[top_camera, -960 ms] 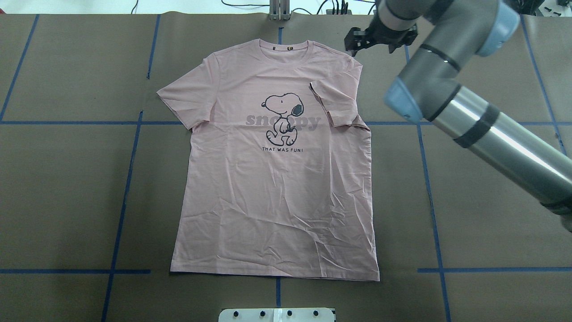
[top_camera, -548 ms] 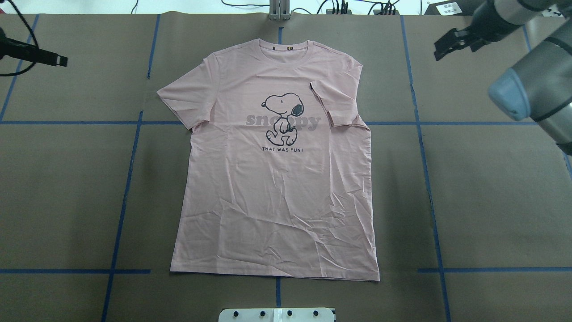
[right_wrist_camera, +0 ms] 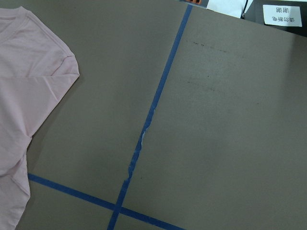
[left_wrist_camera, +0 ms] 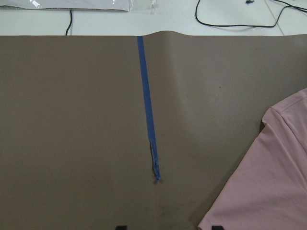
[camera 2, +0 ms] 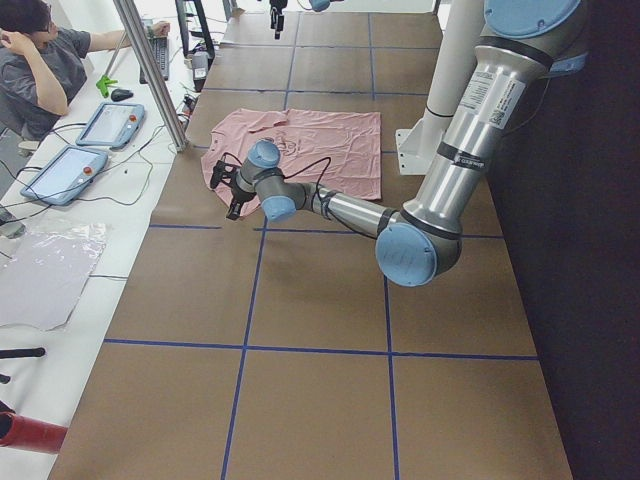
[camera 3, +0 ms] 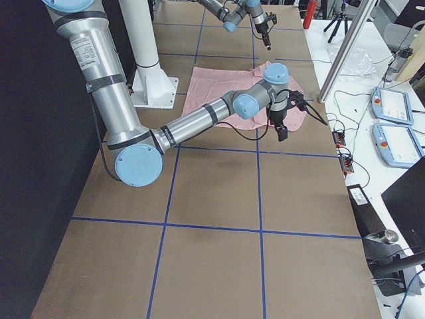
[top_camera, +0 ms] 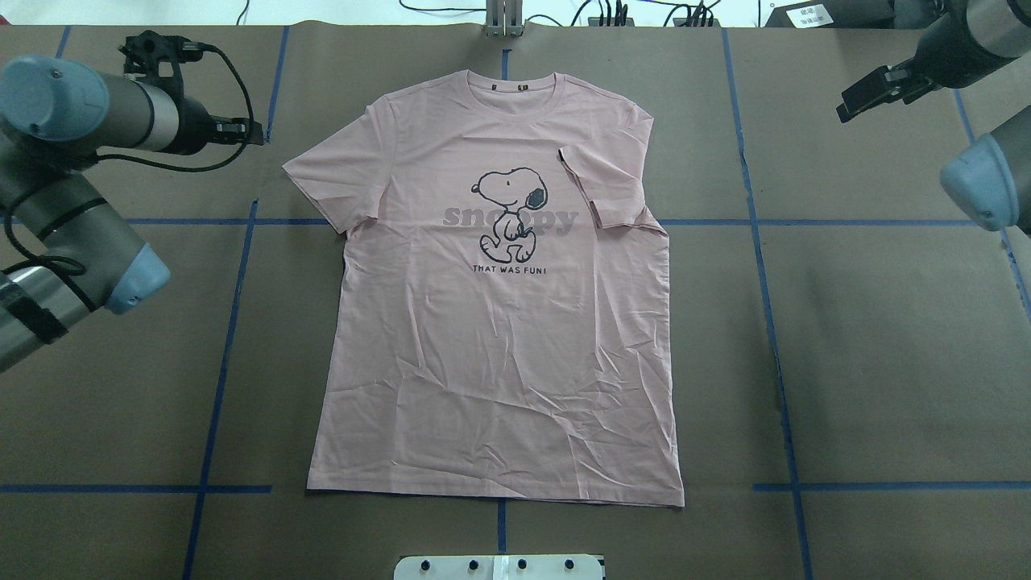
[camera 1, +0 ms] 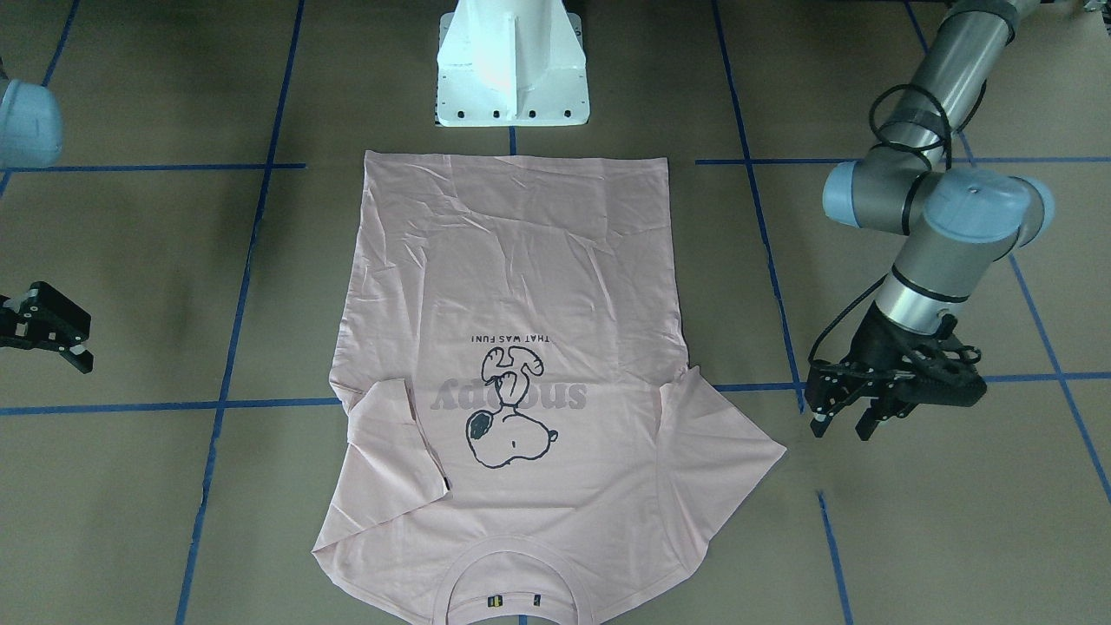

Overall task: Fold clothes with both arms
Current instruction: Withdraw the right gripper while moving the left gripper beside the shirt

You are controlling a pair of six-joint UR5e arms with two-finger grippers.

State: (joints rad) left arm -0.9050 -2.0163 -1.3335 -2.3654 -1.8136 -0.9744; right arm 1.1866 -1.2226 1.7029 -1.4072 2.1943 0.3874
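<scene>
1 T-shirt (top_camera: 499, 346), pale pink, lies flat & print-up mid-tabletop (top_camera: 886, 338). The collar (top_camera: 507, 87) is at the far end from the robot, and the hem is toward the 1 white pedestal base (camera 1: 512, 69). Print: 1 black-outlined cartoon dog (top_camera: 509, 211) over grey lettering, w/ 1 short line of black text below. Sleeves, 2: the left sleeve (top_camera: 334, 181) is spread out flat. The right sleeve (top_camera: 608, 181) is folded inward over the chest, its edge reaching approx. the end of the grey lettering. Fabric is creased, mostly in the lower half.

Arms, 2; tools, 2. The left arm (top_camera: 72, 234) reaches in w/ the left tool (camera 1: 840, 425) just beside the tip of the left sleeve, not touching it. Its jaws are apart w/ nothing between them. The left wrist view shows 2 fingertips (left_wrist_camera: 121, 228) wide apart at the bottom edge, w/ bare brown tabletop & a corner of pink cloth ahead. The right arm (top_camera: 979, 181) is off to the other side. The right tool (camera 1: 78, 345) is well apart from the shirt, jaws also apart & empty. The right wrist view has the shirt's shoulder & folded sleeve at the frame's edge; the rest is tabletop.

Blue tape lines (top_camera: 757, 242) mark the brown cover in a grid. In the left side view, 1 person (camera 2: 40, 50) sits alongside, w/ 2 tablet-like pendants (camera 2: 110, 122) on a white surface.
</scene>
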